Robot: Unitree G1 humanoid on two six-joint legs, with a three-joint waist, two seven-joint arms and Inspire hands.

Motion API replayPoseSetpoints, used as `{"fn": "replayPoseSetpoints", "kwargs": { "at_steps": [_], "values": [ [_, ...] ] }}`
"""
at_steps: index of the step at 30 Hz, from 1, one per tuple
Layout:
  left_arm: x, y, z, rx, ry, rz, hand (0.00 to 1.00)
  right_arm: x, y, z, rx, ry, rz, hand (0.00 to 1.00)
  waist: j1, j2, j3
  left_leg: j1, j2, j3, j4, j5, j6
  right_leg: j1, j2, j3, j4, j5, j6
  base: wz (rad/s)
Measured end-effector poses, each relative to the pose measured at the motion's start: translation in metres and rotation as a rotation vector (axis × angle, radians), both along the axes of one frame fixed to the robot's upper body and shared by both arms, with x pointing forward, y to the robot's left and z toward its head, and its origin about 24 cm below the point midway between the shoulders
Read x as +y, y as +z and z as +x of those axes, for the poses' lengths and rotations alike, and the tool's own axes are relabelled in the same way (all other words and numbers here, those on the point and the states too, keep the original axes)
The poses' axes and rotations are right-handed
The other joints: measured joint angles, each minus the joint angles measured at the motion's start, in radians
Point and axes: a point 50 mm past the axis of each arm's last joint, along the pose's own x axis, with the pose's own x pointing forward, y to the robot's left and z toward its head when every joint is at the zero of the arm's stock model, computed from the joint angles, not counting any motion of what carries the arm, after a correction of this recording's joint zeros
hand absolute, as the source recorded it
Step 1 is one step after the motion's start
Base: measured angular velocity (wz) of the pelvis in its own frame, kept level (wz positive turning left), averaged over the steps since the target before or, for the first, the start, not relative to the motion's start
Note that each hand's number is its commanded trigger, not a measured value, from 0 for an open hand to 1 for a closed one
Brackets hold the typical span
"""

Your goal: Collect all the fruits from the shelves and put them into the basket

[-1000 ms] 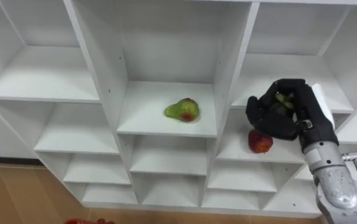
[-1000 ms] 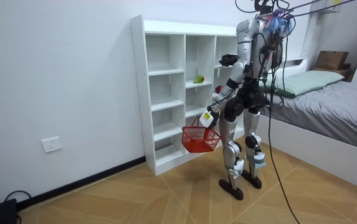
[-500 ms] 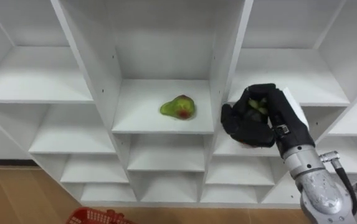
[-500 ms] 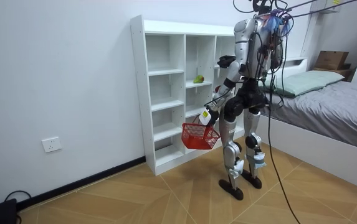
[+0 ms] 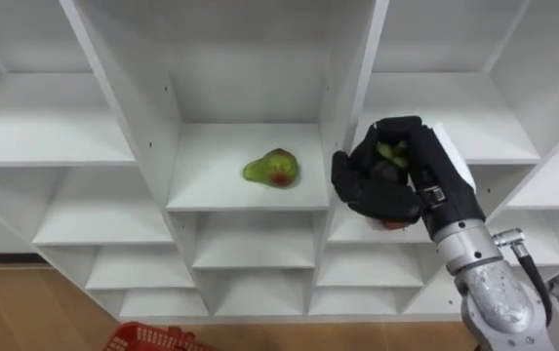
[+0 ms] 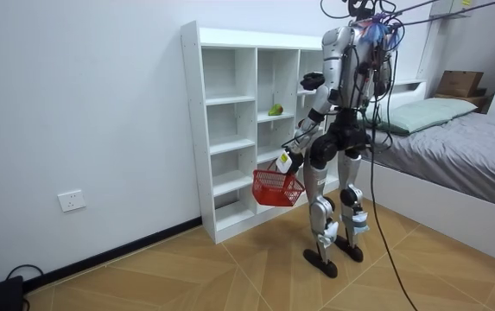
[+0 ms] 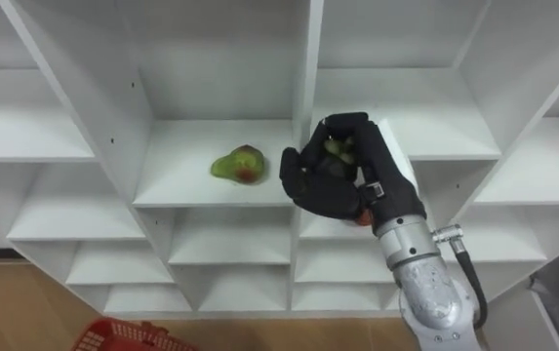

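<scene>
Closet [image 5: 138, 97]: white, open compartments, most of them bare. Robot stands upright close before it, bed behind, in the room view

Basket [image 6: 273, 187]: red, hangs low at thigh height between robot and closet. Its rim shows at the near left bottom of the eye view

Left hand [image 6: 287, 161]: down at the basket's handle. Closed on it, holding the basket off the floor

Right hand [image 5: 386, 185]: raised in front of the divider between the middle and right compartments, fingers curled tight round a dark fruit with a green leafy top. Only a patch of the fruit shows between them

Pear [image 5: 270, 169]: lies on its side on the middle shelf, about centre, apart from both walls

Apple [image 5: 393, 223]: a red sliver under the right hand, on the right shelf, mostly hidden

Risks, as judged
- Basket sits well below and left of the loaded hand. A long lowering arc could see the fruit slip, or released high it could bounce out or miss the rim
- Knuckles are close to the divider's front edge. A sideways swing could clip it and jar the grip
- Apple lies near the shelf front. A brush from the wrist could roll it off

Room: open air on the near side of the closet front and downward; tight only at the divider
</scene>
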Motion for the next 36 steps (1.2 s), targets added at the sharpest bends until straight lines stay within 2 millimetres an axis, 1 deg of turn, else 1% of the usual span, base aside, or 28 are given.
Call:
{"fn": "replayPoseSetpoints", "kwargs": {
  "at_steps": [1,3,4,6,8,10,13,17,20,24,28,31,34,35,36],
  "values": [
    [-0.001,0.0,0.001,-0.002,-0.001,-0.002,1.0,0.001,-0.001,0.0,0.004,0.001,-0.007,1.0,-0.001,0.0,0.0006,-0.001,0.0,0.0,0.001,0.0,0.0,-0.001,0.0,0.0,0.0,0.0,0.0,0.0],
    [-0.004,0.0,0.005,-0.008,-0.017,-0.015,1.0,0.005,-0.004,-0.001,0.021,0.027,-0.038,1.0,0.0,0.001,0.0063,-0.004,0.003,0.0,0.002,0.0,0.0,-0.002,0.001,-0.002,0.002,0.002,-0.002,0.0],
    [-0.005,0.0,0.006,-0.01,-0.023,-0.02,1.0,0.006,-0.005,-0.001,0.028,0.033,-0.039,1.0,0.0,0.001,0.0066,-0.005,0.008,0.0,0.002,0.0,0.0,-0.003,0.002,-0.003,0.002,0.003,-0.002,0.0],
    [-0.008,0.001,0.01,-0.017,-0.045,-0.027,1.0,0.009,-0.009,-0.001,0.046,0.05,-0.04,1.0,0.0,0.002,0.0068,-0.016,0.01,-0.002,0.002,0.0,0.0,-0.011,0.002,-0.009,0.002,0.005,-0.003,0.0],
    [-0.011,0.003,0.017,-0.041,-0.07,-0.032,1.0,0.014,-0.011,-0.002,0.057,0.074,-0.039,1.0,-0.001,0.001,0.0108,-0.022,0.009,-0.004,0.006,0.0,0.0,-0.015,0.002,-0.016,0.002,0.008,-0.003,0.04],
    [-0.012,0.005,0.023,-0.064,-0.083,-0.037,1.0,0.015,-0.014,-0.002,0.072,0.082,-0.039,1.0,0.0,-0.002,0.0111,-0.023,0.009,-0.005,0.008,0.0,-0.001,-0.015,0.002,-0.019,0.002,0.008,-0.003,0.04],
    [-0.015,0.009,0.034,-0.102,-0.096,-0.047,1.0,0.015,-0.026,0.001,0.123,0.086,-0.053,1.0,0.001,-0.008,0.0109,-0.018,0.008,-0.007,0.015,0.001,-0.001,-0.013,0.002,-0.02,0.001,0.008,-0.003,0.01],
    [-0.02,0.013,0.049,-0.146,-0.116,-0.056,1.0,0.02,-0.044,-0.003,0.197,0.109,-0.069,1.0,0.003,-0.014,0.0158,-0.018,0.009,-0.009,0.015,0.001,-0.001,-0.011,0.001,-0.025,-0.001,0.008,-0.003,0.0],
    [-0.026,0.014,0.054,-0.158,-0.129,-0.067,1.0,0.018,-0.054,-0.005,0.24,0.106,-0.084,1.0,0.009,-0.016,0.0166,-0.02,0.009,-0.009,0.015,0.001,-0.001,-0.013,0.0,-0.025,-0.001,0.008,-0.003,0.0],
    [-0.031,0.016,0.058,-0.176,-0.131,-0.082,1.0,0.017,-0.059,-0.006,0.255,0.104,-0.114,1.0,0.005,-0.016,0.0164,-0.026,0.009,-0.011,0.022,0.001,-0.001,-0.015,0.001,-0.028,-0.001,0.008,-0.004,0.02],
    [-0.036,0.022,0.069,-0.232,-0.125,-0.106,1.0,0.018,-0.08,-0.013,0.345,0.115,-0.15,1.0,0.006,-0.019,0.0116,-0.055,0.008,-0.013,0.036,0.001,-0.001,-0.038,0.002,-0.03,0.006,0.009,-0.006,0.01],
    [-0.042,0.024,0.074,-0.246,-0.148,-0.128,1.0,0.02,-0.093,-0.018,0.398,0.126,-0.164,1.0,0.004,-0.018,0.0109,-0.071,0.008,-0.015,0.045,0.001,-0.001,-0.051,0.001,-0.038,0.014,0.009,-0.006,0.05],
    [-0.046,0.027,0.081,-0.264,-0.161,-0.163,1.0,0.019,-0.099,-0.016,0.42,0.109,-0.176,1.0,0.008,-0.014,0.01,-0.099,0.009,-0.014,0.055,0.001,-0.001,-0.076,0.001,-0.042,0.018,0.015,-0.009,0.02],
    [-0.047,0.029,0.084,-0.274,-0.17,-0.171,1.0,0.019,-0.102,-0.014,0.431,0.103,-0.177,1.0,0.007,-0.009,0.0122,-0.108,0.009,-0.014,0.058,0.003,-0.001,-0.083,0.002,-0.044,0.017,0.018,-0.01,0.0],
    [-0.048,0.029,0.085,-0.278,-0.176,-0.175,1.0,0.019,-0.104,-0.013,0.438,0.098,-0.179,1.0,0.006,-0.007,0.0127,-0.111,0.009,-0.014,0.058,0.004,-0.001,-0.085,0.002,-0.044,0.018,0.019,-0.011,0.0]
  ]
}}
